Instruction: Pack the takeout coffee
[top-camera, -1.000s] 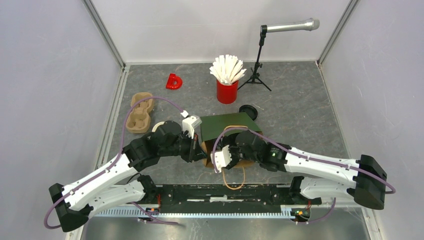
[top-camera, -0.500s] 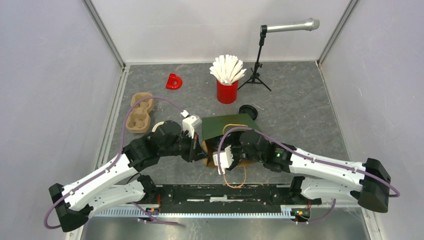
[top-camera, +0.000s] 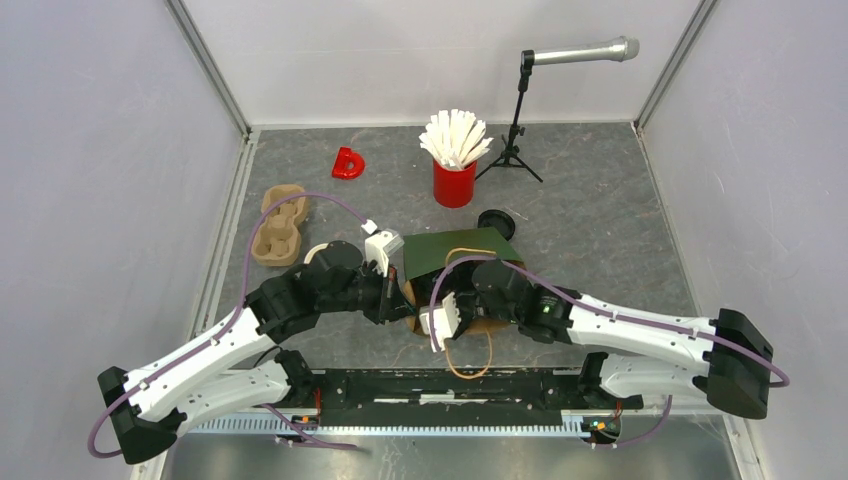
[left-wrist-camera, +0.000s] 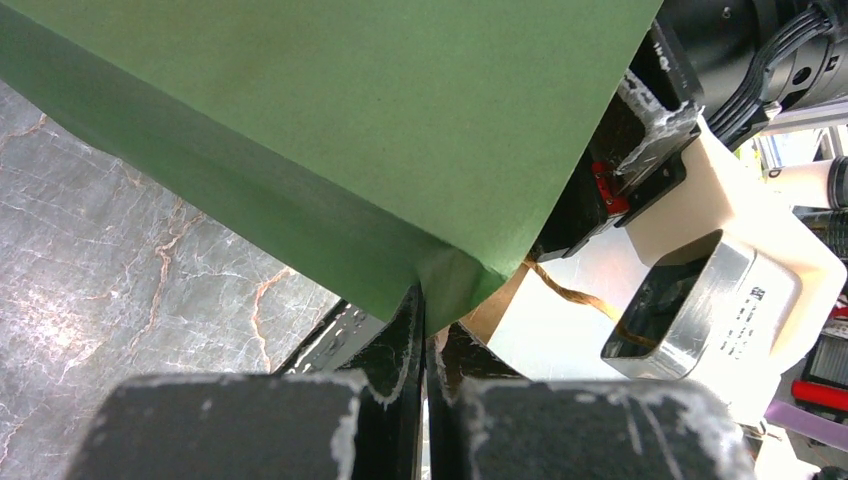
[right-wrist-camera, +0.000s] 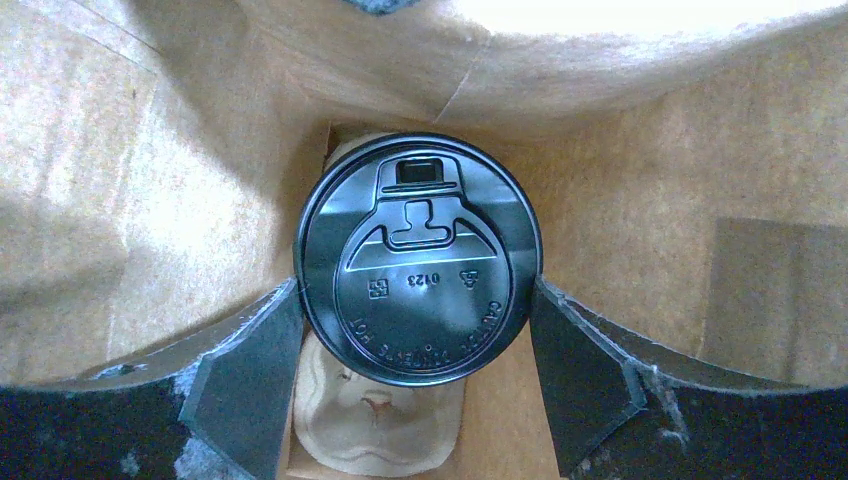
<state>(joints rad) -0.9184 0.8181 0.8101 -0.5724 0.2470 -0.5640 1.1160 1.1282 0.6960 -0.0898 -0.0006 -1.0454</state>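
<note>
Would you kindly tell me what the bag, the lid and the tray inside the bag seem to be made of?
Bag: likely kraft paper, matte green outside, brown inside, with sharp creases.
Lid: apparently thin moulded plastic, glossy black, with embossed lettering and highlights.
Tray: probably moulded pulp, rough matte tan, soft rounded edges.

My right pincer (right-wrist-camera: 415, 296), clasping the cup (right-wrist-camera: 417, 262) inside the bag (top-camera: 455, 250), dipped nearer and rightward, then swung back left.
</note>
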